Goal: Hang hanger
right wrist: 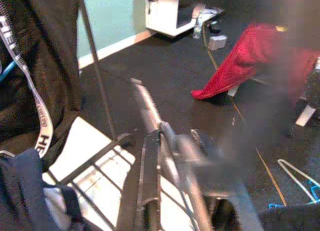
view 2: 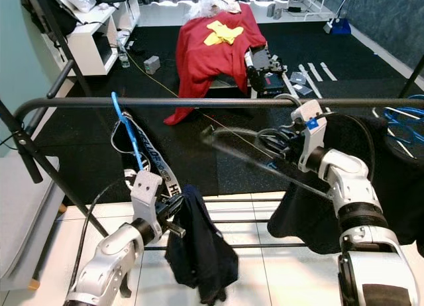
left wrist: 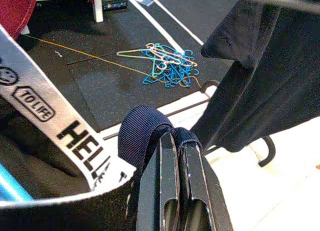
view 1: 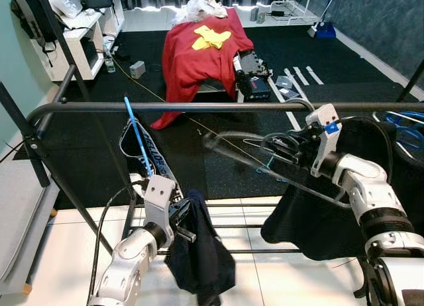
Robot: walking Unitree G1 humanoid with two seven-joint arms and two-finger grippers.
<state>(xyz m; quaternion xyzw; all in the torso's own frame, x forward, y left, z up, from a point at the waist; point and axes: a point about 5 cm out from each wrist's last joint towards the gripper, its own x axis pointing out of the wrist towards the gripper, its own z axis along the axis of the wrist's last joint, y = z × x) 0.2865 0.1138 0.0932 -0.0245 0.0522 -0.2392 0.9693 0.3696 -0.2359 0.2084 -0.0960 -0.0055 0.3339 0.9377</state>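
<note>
The clothes rail (view 1: 199, 107) is smooth dark metal, the hanger (view 1: 265, 163) thin grey wire, the navy garment (view 1: 199, 253) matt ribbed cloth, the floor tiles (view 1: 59, 259) glossy white, and the red cover (view 1: 199, 48) soft fabric.

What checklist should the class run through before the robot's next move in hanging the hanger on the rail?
1. Hanger held: ok. The right claw is shut on the grey hanger.
2. Hook over the rail: not ok. The hanger sits below the rail, blurred by motion.
3. Free rail space: ok. The stretch between the blue hanger and the right claw is bare.
4. Left claw grip: ok. It is shut on the navy garment.
5. Garment on the hanger: not ok. The navy garment hangs from the left claw, apart from the grey hanger.
</note>
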